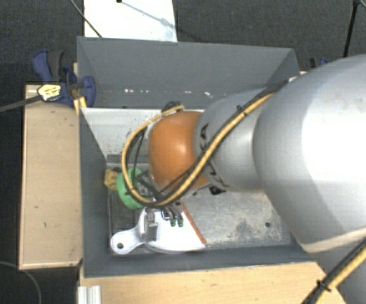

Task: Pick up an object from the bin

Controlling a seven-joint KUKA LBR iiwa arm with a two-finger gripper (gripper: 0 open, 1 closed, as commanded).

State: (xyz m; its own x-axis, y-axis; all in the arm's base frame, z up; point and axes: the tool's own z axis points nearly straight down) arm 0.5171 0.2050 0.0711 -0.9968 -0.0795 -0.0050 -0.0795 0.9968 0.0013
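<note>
Gripper point(151, 225) sits low in the lower left of the bin point(246, 217), directly above a white flat piece point(127, 242) with a rounded tab end. That piece lies flat on the floor close to the near wall. You cannot tell from this angle whether the gripper is released or clenched, nor whether it touches the white piece. The orange cover point(173, 151) on the wrist and the looped cables point(132, 151) hang in front of it.

Just to the right, a thin orange-red strip point(195, 232) borders the white piece. Above and to the left, a green rounded thing point(127, 192) lies near the left wall, with a small yellowish thing point(111, 177) beside it.

The arm leans down into this corner because the loose things lie there; the floor to the right is bare. Treat the white piece as the likely pick. Lying flat and near the wall, it probably offers little edge to close on, so expect it to slide or tip.
</note>
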